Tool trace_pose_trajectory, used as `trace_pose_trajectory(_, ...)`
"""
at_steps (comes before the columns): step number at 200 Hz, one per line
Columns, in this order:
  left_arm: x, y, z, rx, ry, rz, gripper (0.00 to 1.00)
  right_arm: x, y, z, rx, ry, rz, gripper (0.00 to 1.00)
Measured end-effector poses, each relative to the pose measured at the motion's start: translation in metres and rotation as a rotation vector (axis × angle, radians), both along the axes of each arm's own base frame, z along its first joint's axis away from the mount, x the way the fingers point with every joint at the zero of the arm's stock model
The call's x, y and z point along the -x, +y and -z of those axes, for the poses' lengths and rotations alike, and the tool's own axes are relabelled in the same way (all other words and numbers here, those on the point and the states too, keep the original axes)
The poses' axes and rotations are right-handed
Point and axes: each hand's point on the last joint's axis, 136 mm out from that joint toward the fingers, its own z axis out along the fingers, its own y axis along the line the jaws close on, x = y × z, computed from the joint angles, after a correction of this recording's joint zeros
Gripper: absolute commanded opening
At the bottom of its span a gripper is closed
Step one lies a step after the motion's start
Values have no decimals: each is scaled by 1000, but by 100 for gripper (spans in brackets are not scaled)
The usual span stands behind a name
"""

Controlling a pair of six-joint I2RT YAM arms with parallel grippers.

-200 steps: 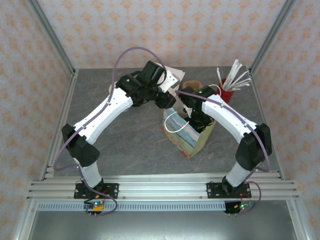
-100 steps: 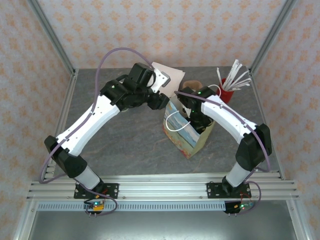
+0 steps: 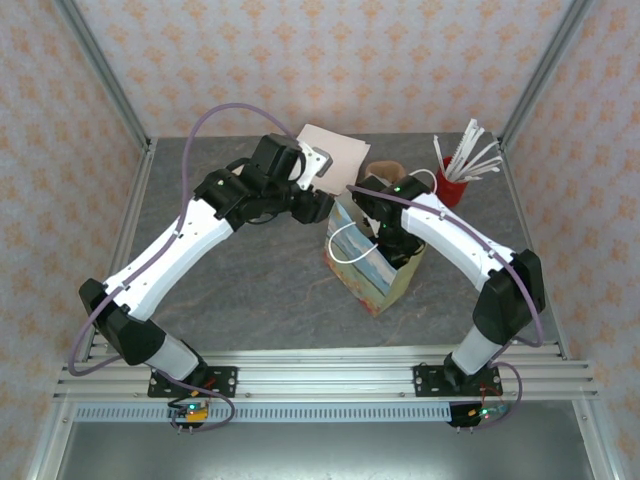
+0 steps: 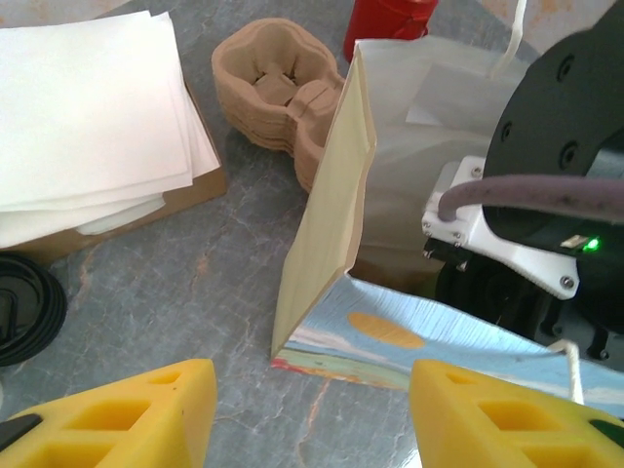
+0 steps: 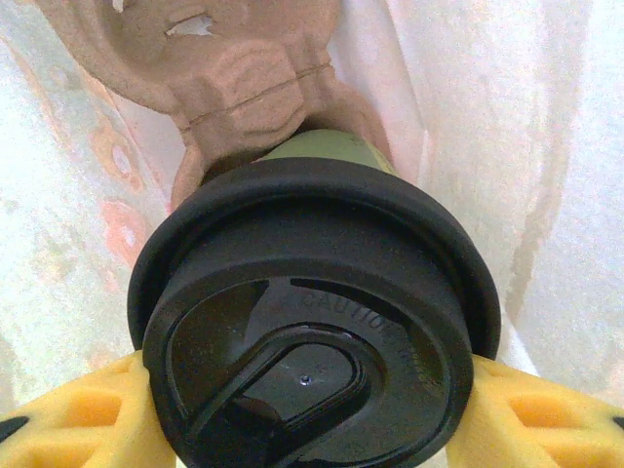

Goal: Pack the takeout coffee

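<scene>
– Grip of the right hand (image 5: 312, 424): tight or slack?
– Tight. It is clamped on the takeout coffee (image 5: 312, 312), with one yellow finger at each side of the round black lid, low in the right wrist frame. The cup's green side shows just above the lid and meets a pulp cup carrier (image 5: 234, 58) at the top of the frame. The pale inner walls of the paper bag (image 5: 478, 127) rise at left and right, so the cup is inside the bag.
– And seen from above?
– In the top view the end of the right arm is down in the bag's open mouth, right of centre. The bag stands upright on the grey worktop (image 3: 250, 280).
– The left hand (image 4: 312, 419)?
– Its fingers are apart with nothing between them, at the bottom corners of the left wrist frame, above the bag's near corner. At upper centre sits a stack of pulp carriers (image 4: 278, 97), just beside the bag. A pile of white paper sheets (image 4: 88, 107) fills the upper left, a black lid (image 4: 24, 307) lies at the left edge, and a red cup (image 4: 390, 19) stands at the top edge.
</scene>
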Motion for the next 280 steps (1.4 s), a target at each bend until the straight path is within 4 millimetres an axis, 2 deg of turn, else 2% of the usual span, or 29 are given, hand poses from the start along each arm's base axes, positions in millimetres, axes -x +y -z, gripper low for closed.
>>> trace_pose_trajectory(27,-4,-8,1,49,26,-18,55,0,1,0,-2,-2,2,44)
trace_pose_trajectory(55,-10,-15,12,71,72,-33,51,0,1,0,-1,-3,5,44)
trace_pose_trajectory(90,-21,-20,31,73,133,-51,42,0,1,0,-2,-3,5,44)
trace_pose_trajectory(129,-32,-25,44,81,167,-55,31,0,1,0,-2,-2,5,44)
trace_pose_trajectory(179,-32,-28,41,102,167,-36,18,0,7,-3,-35,1,5,43)
trace_pose_trajectory(280,-31,-31,39,120,172,-19,9,4,14,-2,-72,31,1,44)
